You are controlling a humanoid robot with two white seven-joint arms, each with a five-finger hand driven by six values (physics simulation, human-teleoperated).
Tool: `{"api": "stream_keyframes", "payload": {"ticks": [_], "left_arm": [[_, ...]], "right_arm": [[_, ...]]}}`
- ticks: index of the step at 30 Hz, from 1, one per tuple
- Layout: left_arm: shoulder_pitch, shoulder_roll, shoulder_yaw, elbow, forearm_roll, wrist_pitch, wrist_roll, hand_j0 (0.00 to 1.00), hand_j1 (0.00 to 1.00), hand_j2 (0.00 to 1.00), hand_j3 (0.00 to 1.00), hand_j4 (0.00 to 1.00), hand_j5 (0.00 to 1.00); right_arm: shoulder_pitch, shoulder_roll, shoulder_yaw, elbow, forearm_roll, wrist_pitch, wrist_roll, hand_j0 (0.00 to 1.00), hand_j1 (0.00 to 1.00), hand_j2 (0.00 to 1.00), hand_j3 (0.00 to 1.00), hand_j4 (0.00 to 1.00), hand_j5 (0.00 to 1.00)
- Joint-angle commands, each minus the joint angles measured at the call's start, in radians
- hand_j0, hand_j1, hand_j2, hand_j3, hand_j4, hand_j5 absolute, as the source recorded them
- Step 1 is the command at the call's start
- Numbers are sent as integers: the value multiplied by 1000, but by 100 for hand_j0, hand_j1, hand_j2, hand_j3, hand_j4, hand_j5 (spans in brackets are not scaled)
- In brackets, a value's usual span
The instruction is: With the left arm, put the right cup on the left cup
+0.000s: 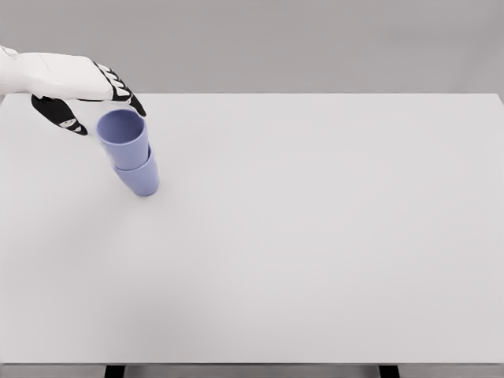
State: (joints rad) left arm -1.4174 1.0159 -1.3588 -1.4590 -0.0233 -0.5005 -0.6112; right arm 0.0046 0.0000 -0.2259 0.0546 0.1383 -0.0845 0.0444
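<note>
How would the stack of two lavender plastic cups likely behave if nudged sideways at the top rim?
The stack of two lavender plastic cups would probably tip rather than slide: it is tall, narrow-based and appears to lean. The cups look thin and light, so little force should move them. The upper cup may lift off easily. The left hand hovers open beside its rim.

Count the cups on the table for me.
2: the upper cup sits nested in the lower cup, at the table's far left, just below the open left hand. Nothing suggests more.
</note>
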Motion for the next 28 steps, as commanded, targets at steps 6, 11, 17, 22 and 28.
{"api": "stream_keyframes", "payload": {"ticks": [6,11,17,22,28], "left_arm": [[-2,4,6,-1,14,-4,0,100,100,100,100,100,100],[2,26,55,-9,26,-7,0,100,100,100,100,100,100],[46,41,61,-14,46,-7,0,100,100,100,100,100,100],[64,43,75,-17,45,-7,0,100,100,100,100,100,100],[68,43,78,-18,45,-7,0,100,100,100,100,100,100]], "right_arm": [[0,0,0,-1,0,0,0,100,100,100,100,100,100],[0,0,0,-1,0,0,0,100,100,100,100,100,100],[0,0,0,1,0,0,0,100,100,100,100,100,100],[0,0,0,-1,0,0,0,100,100,100,100,100,100],[0,0,-1,1,0,0,0,100,100,100,100,100,100]]}}
